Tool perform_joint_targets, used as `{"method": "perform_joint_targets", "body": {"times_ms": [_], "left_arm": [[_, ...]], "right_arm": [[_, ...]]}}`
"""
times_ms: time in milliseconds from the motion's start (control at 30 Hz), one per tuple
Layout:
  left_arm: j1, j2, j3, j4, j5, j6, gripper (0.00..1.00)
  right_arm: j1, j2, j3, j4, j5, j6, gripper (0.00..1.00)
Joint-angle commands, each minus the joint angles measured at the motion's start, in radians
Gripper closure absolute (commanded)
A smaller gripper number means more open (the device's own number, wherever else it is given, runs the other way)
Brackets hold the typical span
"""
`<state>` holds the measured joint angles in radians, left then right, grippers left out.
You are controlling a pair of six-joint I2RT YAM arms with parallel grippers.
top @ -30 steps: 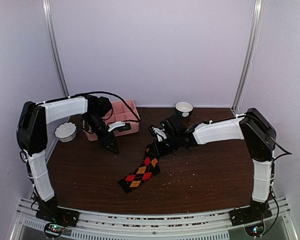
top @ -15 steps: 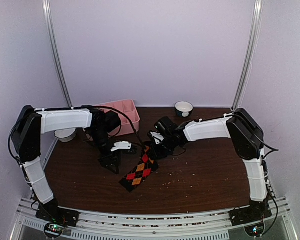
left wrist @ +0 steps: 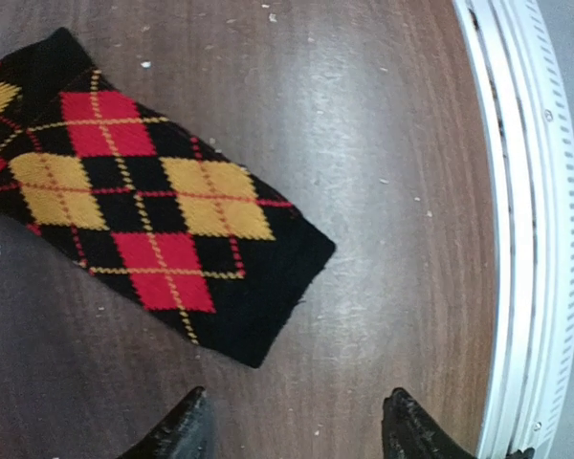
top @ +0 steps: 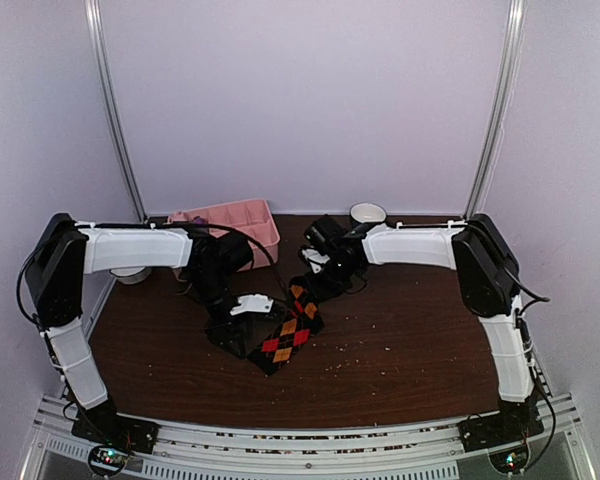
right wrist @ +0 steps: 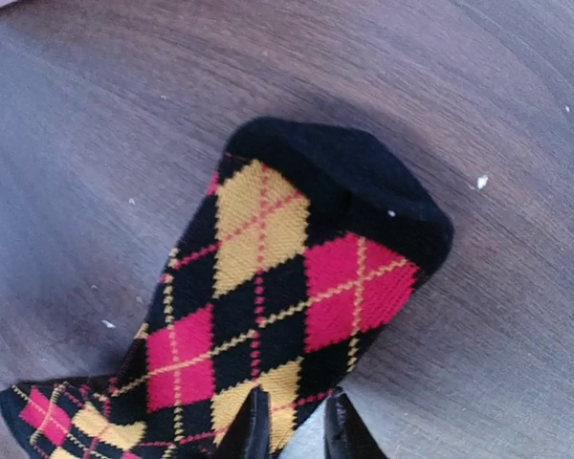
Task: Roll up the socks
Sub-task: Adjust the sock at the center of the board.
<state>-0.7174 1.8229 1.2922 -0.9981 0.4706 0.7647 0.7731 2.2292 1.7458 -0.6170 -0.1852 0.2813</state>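
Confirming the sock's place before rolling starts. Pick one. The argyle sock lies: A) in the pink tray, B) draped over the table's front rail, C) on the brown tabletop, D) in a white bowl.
C: the argyle sock lies on the brown table, well apart from the pink tray at the back.

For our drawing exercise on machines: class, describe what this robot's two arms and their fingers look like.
Both the left arm and right arm have white shells over their long segments, with black joints between. Thin black cables loop along them. The fingers are black and taper toward the tips.
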Motion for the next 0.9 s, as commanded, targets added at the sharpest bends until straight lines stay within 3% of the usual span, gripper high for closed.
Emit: {"method": "perform_joint_targets", "body": {"times_ms": [0, 200, 467, 567, 700, 867], "left_arm": [[0.003, -0.078, -0.026, 0.09, -0.047, -0.031, 0.36], [0.05, -0.211, -0.075, 0.196, -0.174, -0.135, 0.29], [0.147, -0.228, -0.05, 0.226, -0.45, -0.265, 0.24], [0.219, -0.239, -0.033, 0.21, -0.416, -0.284, 0.24], [0.32, -0.255, 0.003, 0.187, -0.354, -0.319, 0.16], [0.337, -0.319, -0.041, 0.22, -0.327, -0.273, 0.11]], "right_arm": [[0.024, -0.125, -0.104, 0.057, 0.131, -0.057, 0.72], [0.154, -0.341, -0.393, 0.335, 0.2, -0.073, 0.63], [0.21, -0.244, -0.45, 0.496, 0.007, 0.069, 0.71], [0.212, -0.211, -0.448, 0.496, -0.007, 0.09, 0.75], [0.211, -0.18, -0.461, 0.477, -0.004, 0.099, 0.78], [0.173, -0.175, -0.484, 0.419, 0.039, 0.102, 0.82]]}}
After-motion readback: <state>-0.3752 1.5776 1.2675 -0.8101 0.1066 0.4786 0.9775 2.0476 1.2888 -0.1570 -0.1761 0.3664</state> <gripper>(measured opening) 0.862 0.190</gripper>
